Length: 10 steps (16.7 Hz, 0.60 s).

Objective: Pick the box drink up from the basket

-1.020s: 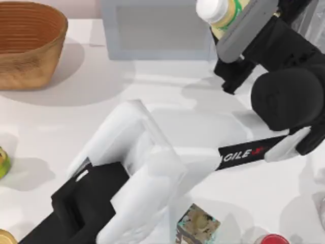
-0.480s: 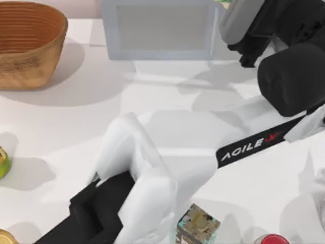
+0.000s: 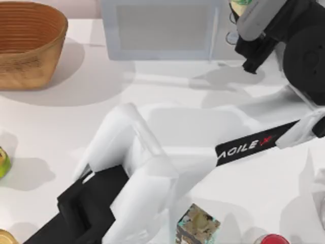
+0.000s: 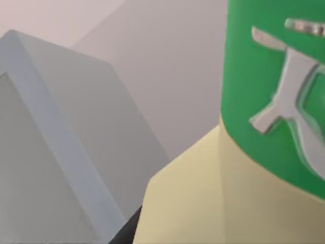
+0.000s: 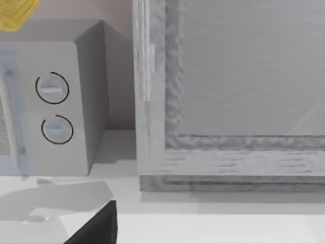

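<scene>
The box drink [image 4: 193,203] is a pale cream carton with a green printed band, seen very close in the left wrist view. In the top view a sliver of the box drink [image 3: 238,3] shows at the far edge, right of centre. My left gripper [image 3: 248,11] is shut on it, high above the table and far to the right of the basket [image 3: 28,43]. The orange-brown ribbed basket stands at the far left with nothing showing inside. My left arm stretches from the near left across the table to that gripper. My right wrist camera faces grey appliances.
A grey framed box [image 3: 162,30] stands at the back centre, beside the held carton. The grey box is a microwave with two dials [image 5: 51,107]. A dark patterned cube box [image 3: 198,226] and a red object [image 3: 271,240] are at the near edge. A green item [image 3: 2,162] lies at the left.
My left gripper has carried the carton to the right and toward the far edge, so most of it has left the top view. The arm's elbow shifted slightly.
</scene>
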Motion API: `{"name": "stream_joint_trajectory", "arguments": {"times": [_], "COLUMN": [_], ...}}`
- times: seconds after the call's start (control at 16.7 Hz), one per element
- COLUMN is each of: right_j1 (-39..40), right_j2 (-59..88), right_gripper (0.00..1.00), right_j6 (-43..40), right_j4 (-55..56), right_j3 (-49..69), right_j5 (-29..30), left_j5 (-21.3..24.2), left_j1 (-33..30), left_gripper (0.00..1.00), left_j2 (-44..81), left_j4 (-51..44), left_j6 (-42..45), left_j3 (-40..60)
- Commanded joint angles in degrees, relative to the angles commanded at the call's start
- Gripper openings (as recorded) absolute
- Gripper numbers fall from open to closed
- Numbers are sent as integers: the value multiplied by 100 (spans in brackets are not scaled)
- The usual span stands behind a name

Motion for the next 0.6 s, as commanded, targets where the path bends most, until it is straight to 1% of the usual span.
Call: {"name": "stream_joint_trajectory", "arguments": {"times": [0.12,0.3,0.6], "right_j1": [0,0,0], "right_j2": [0,0,0], "right_gripper": [100,100,100], "right_j6": [0,0,0], "right_j4": [0,0,0], "right_j3": [0,0,0], "right_j5": [0,0,0], "left_j5": [16,55,165], "left_j1": [29,81,168], "left_gripper": [0,0,0], "left_j2": [-22,-67,-166], "left_j4": [-945,-2605,-5847], "left_j6": [-757,-2080,-4608], "left_j3": [-73,-214,-517]}}
